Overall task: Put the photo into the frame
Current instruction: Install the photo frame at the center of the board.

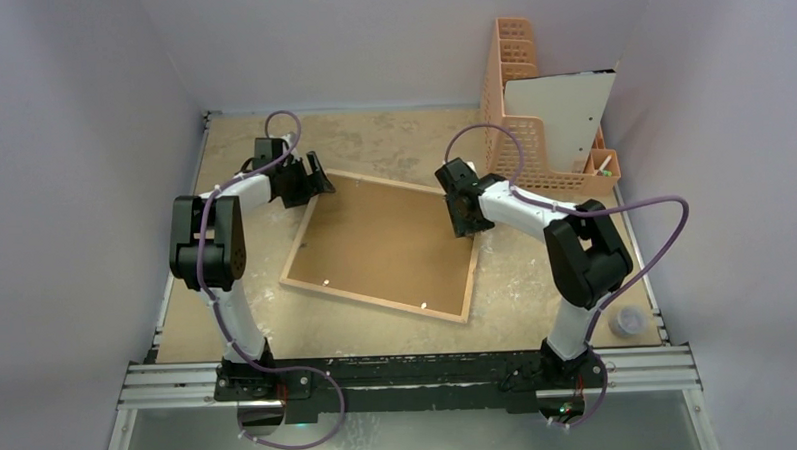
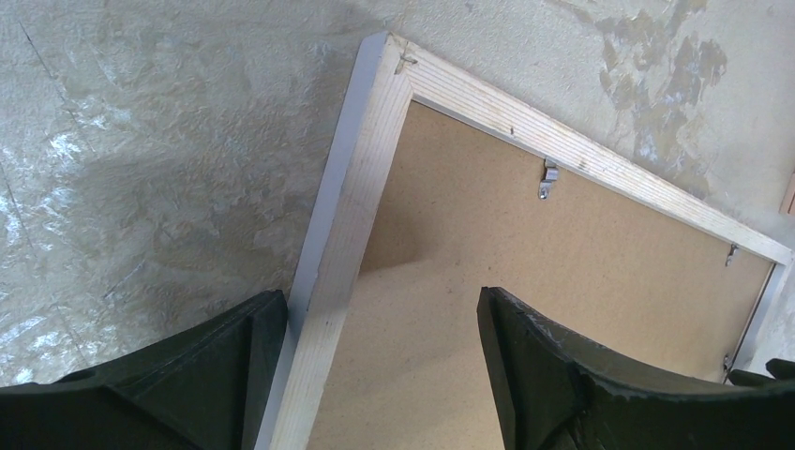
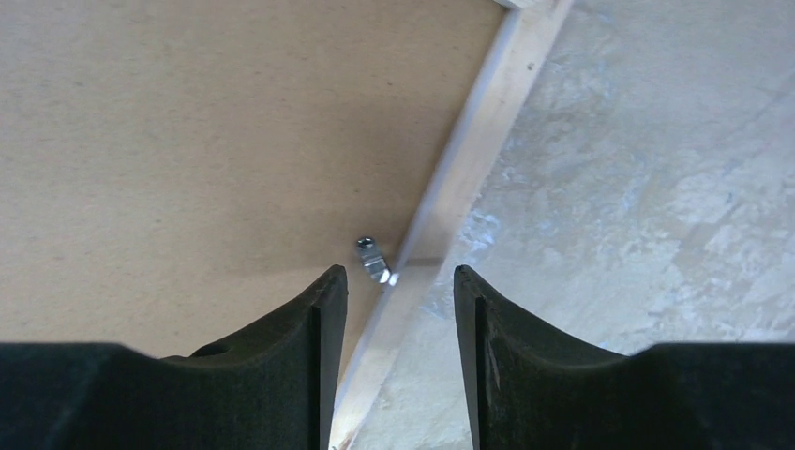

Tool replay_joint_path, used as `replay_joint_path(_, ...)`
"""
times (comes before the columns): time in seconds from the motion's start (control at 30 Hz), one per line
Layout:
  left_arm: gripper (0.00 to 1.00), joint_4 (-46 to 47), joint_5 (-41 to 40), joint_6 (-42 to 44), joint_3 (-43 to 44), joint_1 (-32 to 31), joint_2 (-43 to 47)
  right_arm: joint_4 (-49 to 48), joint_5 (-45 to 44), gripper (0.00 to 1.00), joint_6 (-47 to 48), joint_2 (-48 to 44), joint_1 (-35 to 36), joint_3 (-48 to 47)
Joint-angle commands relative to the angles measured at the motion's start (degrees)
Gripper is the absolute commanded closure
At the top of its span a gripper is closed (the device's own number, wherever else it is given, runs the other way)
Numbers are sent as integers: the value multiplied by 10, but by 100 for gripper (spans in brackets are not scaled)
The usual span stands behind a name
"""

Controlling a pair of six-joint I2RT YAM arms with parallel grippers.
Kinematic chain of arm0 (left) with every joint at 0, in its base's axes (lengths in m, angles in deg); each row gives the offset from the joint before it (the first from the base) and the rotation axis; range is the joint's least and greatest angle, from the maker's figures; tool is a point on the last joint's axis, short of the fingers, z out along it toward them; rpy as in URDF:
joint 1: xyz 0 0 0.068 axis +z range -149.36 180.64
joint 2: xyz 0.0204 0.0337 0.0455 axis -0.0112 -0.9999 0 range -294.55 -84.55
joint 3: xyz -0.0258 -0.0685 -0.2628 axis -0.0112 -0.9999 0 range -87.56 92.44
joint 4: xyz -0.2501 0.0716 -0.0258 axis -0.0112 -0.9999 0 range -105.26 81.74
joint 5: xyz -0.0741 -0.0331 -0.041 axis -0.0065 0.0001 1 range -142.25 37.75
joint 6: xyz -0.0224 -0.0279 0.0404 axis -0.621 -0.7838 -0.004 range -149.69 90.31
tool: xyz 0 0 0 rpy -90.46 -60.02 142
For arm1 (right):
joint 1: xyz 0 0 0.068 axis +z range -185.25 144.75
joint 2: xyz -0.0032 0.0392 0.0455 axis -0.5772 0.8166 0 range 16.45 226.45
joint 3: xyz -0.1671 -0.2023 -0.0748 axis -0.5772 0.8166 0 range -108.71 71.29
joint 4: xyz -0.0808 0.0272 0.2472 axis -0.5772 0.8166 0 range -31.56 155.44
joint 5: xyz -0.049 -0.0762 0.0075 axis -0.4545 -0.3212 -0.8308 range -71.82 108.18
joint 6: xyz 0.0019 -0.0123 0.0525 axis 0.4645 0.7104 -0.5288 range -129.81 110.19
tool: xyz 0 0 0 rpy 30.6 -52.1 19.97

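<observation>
The frame [image 1: 377, 300] lies face down in the middle of the table, its light wood rim around a brown backing board [image 1: 385, 240]. My left gripper [image 1: 313, 178] hangs open over the far left corner; in the left wrist view [image 2: 382, 309] the rim [image 2: 375, 169] runs just inside the left finger. My right gripper [image 1: 464, 223] is at the frame's right edge. In the right wrist view [image 3: 398, 281] it stands open astride the rim [image 3: 469, 159], just short of a small metal clip [image 3: 372, 260]. I cannot make out a photo for certain.
An orange plastic rack [image 1: 514, 71] stands at the back right with a white sheet [image 1: 561, 114] leaning in it. A small clear cup [image 1: 628, 322] sits near the right front edge. Grey walls close in on both sides. Another metal clip [image 2: 548, 178] sits on the far rim.
</observation>
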Motion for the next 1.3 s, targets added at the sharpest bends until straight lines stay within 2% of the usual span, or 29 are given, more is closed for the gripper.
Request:
replay_joint_path(0.0,22,-29,-16,11,4,-6,-15,35,-50,51,-34,-9,-2,-8)
replay_joint_path(0.33,22,-35,-26,10,4,-6,-12,3,22,52,-20,-7,-12,26)
replay_joint_path(0.57,23,-36,-30,10,5,-6,-12,-5,7,62,-19,4,-15,32)
replay_joint_path(0.9,23,-36,-27,12,4,-6,-15,-32,-23,60,-20,37,-14,24)
replay_joint_path(1.0,23,-35,-24,14,4,-6,-15,-43,-21,68,-13,43,-15,29)
replay_joint_path(1.13,23,-34,-19,16,3,-7,-18,-63,-21,88,-6,46,-15,38)
replay_joint_path(1.27,23,-34,-19,17,4,-10,-20,-73,-21,95,-4,43,-14,40)
